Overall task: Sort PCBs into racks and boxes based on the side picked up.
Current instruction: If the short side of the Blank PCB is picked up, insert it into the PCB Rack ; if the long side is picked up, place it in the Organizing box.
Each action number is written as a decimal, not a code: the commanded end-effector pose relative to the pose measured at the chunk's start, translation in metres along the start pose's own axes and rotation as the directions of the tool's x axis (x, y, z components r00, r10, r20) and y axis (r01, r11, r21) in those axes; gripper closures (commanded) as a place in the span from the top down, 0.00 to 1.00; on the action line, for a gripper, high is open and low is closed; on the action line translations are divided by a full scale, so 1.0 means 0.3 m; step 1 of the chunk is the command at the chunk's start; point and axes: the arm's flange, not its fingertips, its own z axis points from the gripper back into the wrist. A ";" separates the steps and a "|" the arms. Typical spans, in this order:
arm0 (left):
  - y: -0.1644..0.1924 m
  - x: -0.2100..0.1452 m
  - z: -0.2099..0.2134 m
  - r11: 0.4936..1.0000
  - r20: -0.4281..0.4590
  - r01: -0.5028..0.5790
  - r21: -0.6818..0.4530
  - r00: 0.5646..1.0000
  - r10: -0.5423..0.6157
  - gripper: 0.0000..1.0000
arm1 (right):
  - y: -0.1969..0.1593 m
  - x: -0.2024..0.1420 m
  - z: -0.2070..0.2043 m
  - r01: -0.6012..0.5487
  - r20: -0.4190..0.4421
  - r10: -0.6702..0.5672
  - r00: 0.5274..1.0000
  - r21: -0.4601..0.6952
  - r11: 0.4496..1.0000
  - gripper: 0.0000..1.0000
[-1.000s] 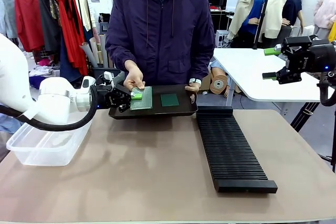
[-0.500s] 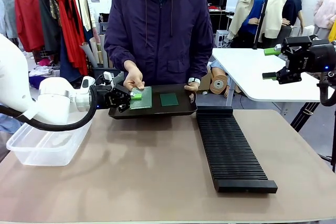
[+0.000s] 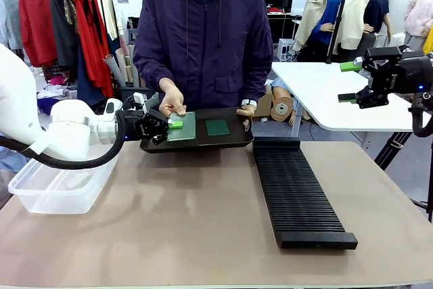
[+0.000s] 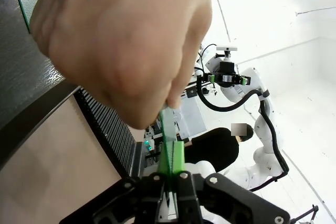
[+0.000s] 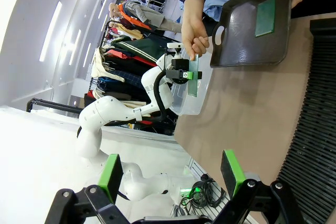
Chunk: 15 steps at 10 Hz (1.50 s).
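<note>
My left gripper (image 3: 169, 124) is shut on the edge of a pale green PCB (image 3: 184, 126), held over the left part of a black tray (image 3: 203, 143). A person's hand (image 3: 172, 103) grips the same board from above. In the left wrist view the green pads (image 4: 177, 157) pinch the thin board (image 4: 167, 124) edge-on beneath that hand (image 4: 126, 40). A darker green PCB (image 3: 218, 128) lies flat on the tray. The ribbed black rack (image 3: 298, 191) lies at the right, the clear box (image 3: 61, 184) at the left. My right gripper (image 5: 170, 174) is open and empty, raised far right (image 3: 355, 82).
The person stands at the far side and holds up the tray's right end with the other hand (image 3: 247, 110). A white side table (image 3: 331, 93) stands behind my right arm. Bare brown tabletop (image 3: 189, 214) lies between box and rack.
</note>
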 end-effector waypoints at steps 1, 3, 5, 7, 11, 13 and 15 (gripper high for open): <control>-0.002 -0.001 -0.003 1.000 -0.002 0.001 -0.003 1.000 -0.001 0.00 | 0.009 0.006 0.000 -0.008 -0.001 0.008 1.000 0.007 1.000 1.00; -0.002 -0.001 -0.003 1.000 -0.002 0.001 -0.003 1.000 -0.001 0.00 | 0.009 0.006 0.000 -0.008 -0.001 0.008 1.000 0.007 1.000 1.00; -0.002 -0.001 -0.003 1.000 -0.002 0.001 -0.003 1.000 -0.001 0.00 | 0.009 0.006 0.000 -0.008 -0.001 0.008 1.000 0.007 1.000 1.00; -0.002 -0.001 -0.003 1.000 -0.002 0.001 -0.003 1.000 -0.001 0.00 | 0.009 0.006 0.000 -0.008 -0.001 0.008 1.000 0.007 1.000 1.00; -0.002 -0.001 -0.003 1.000 -0.002 0.001 -0.003 1.000 -0.001 0.00 | 0.009 0.006 0.000 -0.008 -0.001 0.008 1.000 0.007 1.000 1.00; -0.002 -0.001 -0.003 1.000 -0.002 0.001 -0.003 1.000 -0.001 0.00 | 0.009 0.006 0.000 -0.008 -0.001 0.008 1.000 0.007 1.000 1.00; -0.002 -0.001 -0.003 1.000 -0.002 0.001 -0.003 1.000 -0.001 0.00 | 0.009 0.006 0.000 -0.008 -0.001 0.008 1.000 0.007 1.000 1.00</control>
